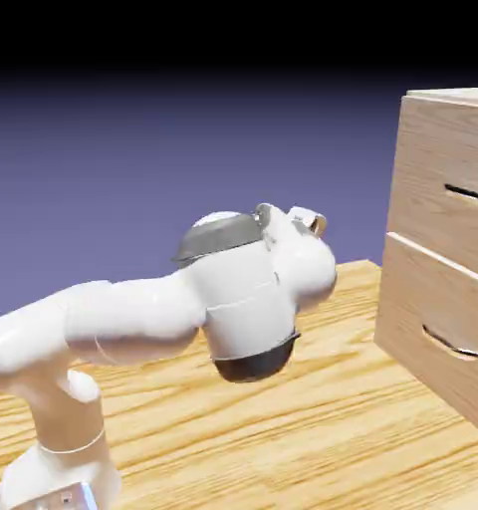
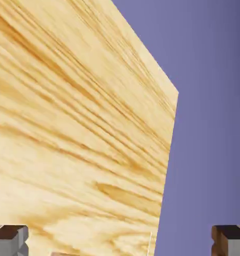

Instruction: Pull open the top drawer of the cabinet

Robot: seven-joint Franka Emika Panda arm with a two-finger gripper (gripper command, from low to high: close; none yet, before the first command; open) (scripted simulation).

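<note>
The cabinet (image 1: 437,149) stands at the exterior view's right edge, tall and light wood-grain. Its top drawer (image 1: 430,199) carries a thin straight dark handle slit (image 1: 470,192) and sits flush with the cabinet front. My arm is folded low at the left, well short of the cabinet, and its wrist (image 1: 283,261) hides the fingers there. In the hand view my gripper (image 2: 120,242) is open. Its grey fingertips (image 2: 9,240) sit far apart in the bottom corners, with nothing between them. No drawer or handle shows in the hand view.
Below the top drawer is the lower drawer front (image 1: 432,329) with a curved handle slot (image 1: 450,345). The wooden table (image 1: 333,428) lies between arm and cabinet. Slanted wood grain (image 2: 77,140) fills the hand view's left, the blue-violet backdrop (image 2: 212,125) its right.
</note>
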